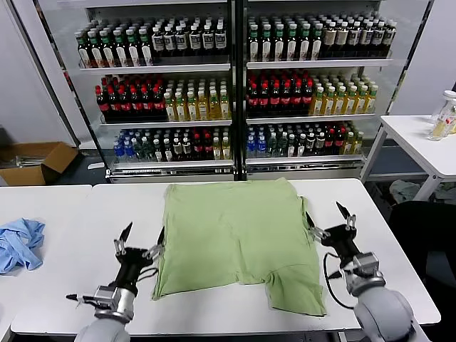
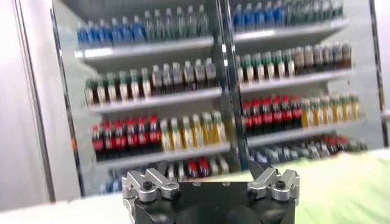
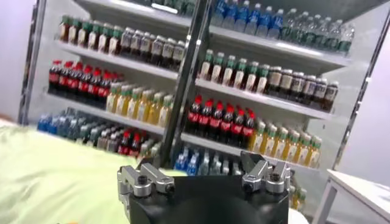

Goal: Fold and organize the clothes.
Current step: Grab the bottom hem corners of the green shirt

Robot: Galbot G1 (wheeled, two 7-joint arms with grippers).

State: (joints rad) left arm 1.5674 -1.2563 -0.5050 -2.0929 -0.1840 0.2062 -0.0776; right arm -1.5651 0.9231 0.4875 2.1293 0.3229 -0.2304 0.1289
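Observation:
The clothes, one light green shirt (image 1: 235,231), lie spread flat in the middle of the white table (image 1: 64,206). A sleeve (image 1: 296,288) sticks out at the near right corner; collar and buttons are hidden. My left gripper (image 1: 144,232) hovers just off the shirt's near left edge, open and holding nothing. My right gripper (image 1: 324,214) hovers beside the shirt's right edge, also open and holding nothing. Both point toward the shelves. Green fabric (image 2: 341,182) shows past the left wrist, and more green fabric (image 3: 49,182) past the right wrist.
A crumpled light blue cloth (image 1: 18,242) lies at the table's left edge. A glass-fronted cooler (image 1: 235,85) full of bottles stands behind the table. A cardboard box (image 1: 35,160) sits on the floor at left. A second white table (image 1: 420,139) is at right.

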